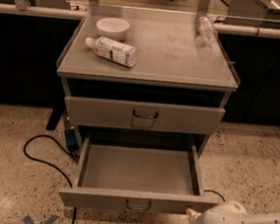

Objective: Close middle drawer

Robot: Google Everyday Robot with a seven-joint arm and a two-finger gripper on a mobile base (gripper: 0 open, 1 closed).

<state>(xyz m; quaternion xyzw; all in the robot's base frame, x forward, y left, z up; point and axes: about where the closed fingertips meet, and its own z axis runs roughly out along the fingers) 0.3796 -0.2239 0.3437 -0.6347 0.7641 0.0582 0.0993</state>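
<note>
Sitting beside the right front corner of the open middle drawer (136,173): the gripper (192,217), clenched or released unclear.

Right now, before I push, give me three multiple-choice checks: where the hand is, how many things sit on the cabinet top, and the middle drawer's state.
1. Where is the hand?
A) inside the upper drawer
B) low, by the right front corner of the middle drawer
C) on the floor at the far left

2. How many things lie on the cabinet top?
A) one
B) three
C) five

3. The middle drawer is:
A) pulled out and empty
B) shut
C) pulled out with a box in it

Answers:
1 B, the white arm ends at that corner.
2 B, there is a white bowl, a labelled bottle and a clear bottle.
3 A, its bare grey floor shows.
</note>
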